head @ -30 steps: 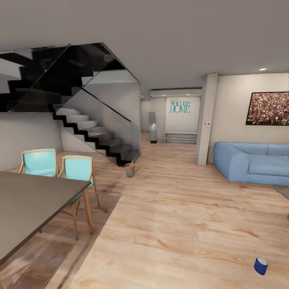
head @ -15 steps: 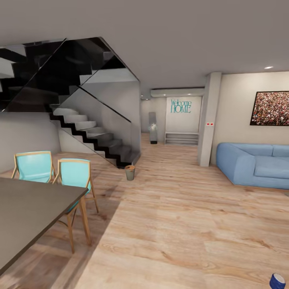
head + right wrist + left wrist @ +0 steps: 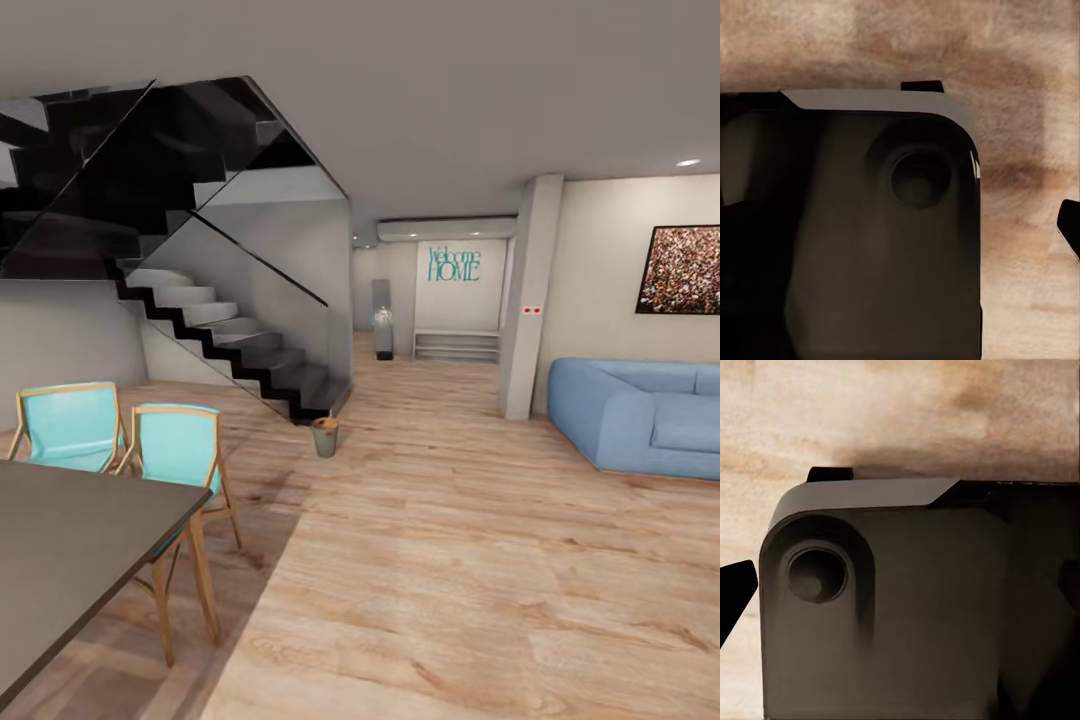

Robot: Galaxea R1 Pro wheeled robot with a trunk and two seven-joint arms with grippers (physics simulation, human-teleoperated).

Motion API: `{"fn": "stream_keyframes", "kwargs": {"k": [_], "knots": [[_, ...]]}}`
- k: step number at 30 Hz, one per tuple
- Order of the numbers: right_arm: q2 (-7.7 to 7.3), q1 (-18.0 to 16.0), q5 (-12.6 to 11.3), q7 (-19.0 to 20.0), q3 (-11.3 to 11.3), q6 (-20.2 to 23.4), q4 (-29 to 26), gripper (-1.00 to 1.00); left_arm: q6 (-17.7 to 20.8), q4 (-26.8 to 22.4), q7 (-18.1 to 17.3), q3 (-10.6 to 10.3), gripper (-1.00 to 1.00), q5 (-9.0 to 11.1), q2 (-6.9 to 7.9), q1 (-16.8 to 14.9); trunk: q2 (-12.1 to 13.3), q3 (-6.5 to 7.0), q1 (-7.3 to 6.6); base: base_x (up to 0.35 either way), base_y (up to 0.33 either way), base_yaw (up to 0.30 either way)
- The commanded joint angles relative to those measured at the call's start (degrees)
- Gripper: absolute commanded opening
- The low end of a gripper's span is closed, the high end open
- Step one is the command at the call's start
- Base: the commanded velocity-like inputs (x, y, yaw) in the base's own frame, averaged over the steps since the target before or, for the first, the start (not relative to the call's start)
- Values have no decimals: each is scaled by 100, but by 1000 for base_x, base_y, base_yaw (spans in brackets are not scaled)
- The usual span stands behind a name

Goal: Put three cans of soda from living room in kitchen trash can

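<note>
A home: a stair [image 3: 230, 330], blue sofa [image 3: 640, 415], dining chairs [image 3: 175, 450], and a "Welcome HOME" sign [image 3: 453, 264] on the wall.

Big dark robot housing [image 3: 862, 240] with a round recess [image 3: 919, 178] up close, blurry wood floor [image 3: 1020, 67] behind.

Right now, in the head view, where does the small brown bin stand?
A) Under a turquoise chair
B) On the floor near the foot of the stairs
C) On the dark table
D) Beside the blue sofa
B: the bin stands on the wood floor just in front of the lowest steps of the stairs, apart from table, chairs and sofa.
</note>
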Motion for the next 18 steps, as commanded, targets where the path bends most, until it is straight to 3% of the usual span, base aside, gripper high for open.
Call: {"fn": "stream_keyframes", "kwargs": {"k": [1,7,13,18], "knots": [[0,0,2,2,0,0,0,100,0,0,0,1,100,-2,-13,0,0,0,0,337,7,0],[-2,0,6,2,0,-1,0,100,1,-104,1,0,100,1,-55,0,0,0,0,337,2,-15],[0,-1,-7,0,0,2,0,100,2,-139,6,0,100,3,-59,-1,0,0,0,337,0,-183],[-1,0,-5,0,0,0,0,100,0,-141,3,0,100,3,-59,1,0,0,0,338,0,-61]]}}
